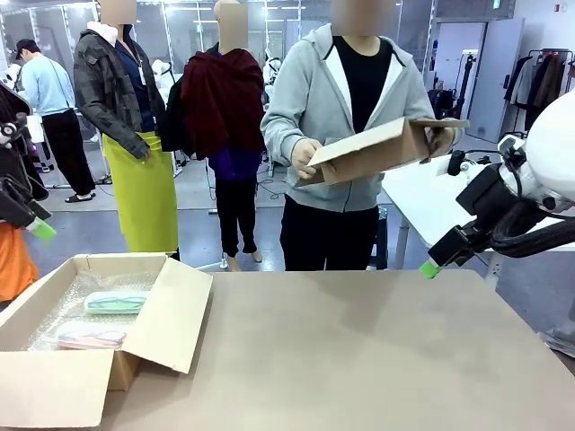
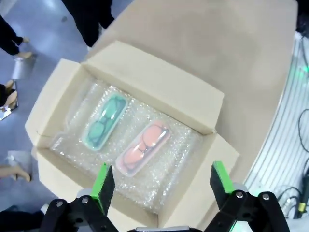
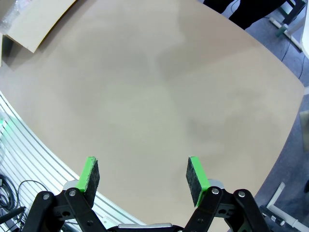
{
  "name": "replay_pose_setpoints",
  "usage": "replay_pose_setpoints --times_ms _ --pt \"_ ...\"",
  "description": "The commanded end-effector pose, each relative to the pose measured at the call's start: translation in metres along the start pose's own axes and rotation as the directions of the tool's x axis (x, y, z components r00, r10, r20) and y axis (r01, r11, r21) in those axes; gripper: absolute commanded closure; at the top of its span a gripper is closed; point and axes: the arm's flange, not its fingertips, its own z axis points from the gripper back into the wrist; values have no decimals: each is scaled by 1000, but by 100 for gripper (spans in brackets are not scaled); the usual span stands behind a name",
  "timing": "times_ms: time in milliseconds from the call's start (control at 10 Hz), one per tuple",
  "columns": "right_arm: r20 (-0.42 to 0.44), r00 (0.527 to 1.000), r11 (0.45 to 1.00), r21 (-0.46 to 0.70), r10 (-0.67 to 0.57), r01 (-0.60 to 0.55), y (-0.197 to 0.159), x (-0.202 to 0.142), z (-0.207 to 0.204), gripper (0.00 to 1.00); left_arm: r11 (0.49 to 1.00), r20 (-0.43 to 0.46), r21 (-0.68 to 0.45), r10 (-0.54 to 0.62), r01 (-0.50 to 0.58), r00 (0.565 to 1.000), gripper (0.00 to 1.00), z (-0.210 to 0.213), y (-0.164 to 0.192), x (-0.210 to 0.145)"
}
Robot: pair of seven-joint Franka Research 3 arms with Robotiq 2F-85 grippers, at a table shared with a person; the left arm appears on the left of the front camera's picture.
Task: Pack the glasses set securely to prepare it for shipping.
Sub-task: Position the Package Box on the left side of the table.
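Two cases, mint [image 2: 103, 121] and pink [image 2: 144, 147], lie mid-frame on bubble wrap inside the open box [image 2: 159, 89]. Both tools, left [image 2: 161, 181] and right [image 3: 144, 175], stand spread, empty. We should fold flaps squarely without shifting cases.

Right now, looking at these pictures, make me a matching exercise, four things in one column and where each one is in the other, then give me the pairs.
Things:
1. mint-green case
2. pink case
3. small cardboard box
4. right claw

Places:
A. above bare tabletop, open
B. in the person's hands
C. on bubble wrap, nearer the box's end wall
D. on bubble wrap, nearer the box's open flap

Pairs: 1-C, 2-D, 3-B, 4-A
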Motion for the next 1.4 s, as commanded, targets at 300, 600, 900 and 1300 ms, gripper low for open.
replay_pose_setpoints --times_ms 300,600,900,1300 --pt "4 1000 1000 -11 1 -1 1 2 0 9 1000 0 0 0 0 1000 0 0 0 0" --pt "4 1000 1000 -11 1 -1 1 2 0 9 1000 0 0 0 0 1000 0 0 0 0" --pt "4 1000 1000 -11 1 -1 1 2 0 9 1000 0 0 0 0 1000 0 0 0 0" --pt "4 1000 1000 -11 1 -1 1 2 0 9 1000 0 0 0 0 1000 0 0 0 0"
